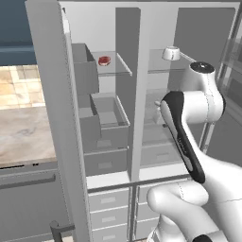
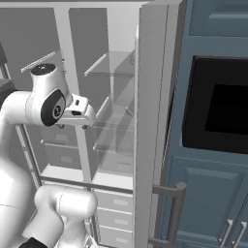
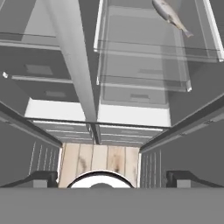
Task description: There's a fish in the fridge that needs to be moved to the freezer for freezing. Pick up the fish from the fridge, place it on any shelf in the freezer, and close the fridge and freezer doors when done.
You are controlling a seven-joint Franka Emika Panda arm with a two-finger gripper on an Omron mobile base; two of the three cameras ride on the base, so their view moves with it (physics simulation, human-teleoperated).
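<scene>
Inside the open fridge [image 3: 144, 65] a silver fish [image 3: 170, 16] lies on a glass shelf [image 3: 131, 48] — the tool [image 3: 111, 178] spread wide, empty.

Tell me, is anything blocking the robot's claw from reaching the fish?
Nothing visible does. The gripper is open with both doors swung wide, and the fish lies uncovered on a glass shelf in the fridge.

tall matt grey fridge unit [image 1: 47, 94]: smooth painted look | clear glass shelves [image 3: 144, 52]: glossy, see-through | slim silvery fish [image 3: 169, 16]: faint sheen | pale plank floor [image 3: 99, 158]: wood grain | dark blue cabinet fronts [image 2: 213, 184]: smooth, matt
</scene>
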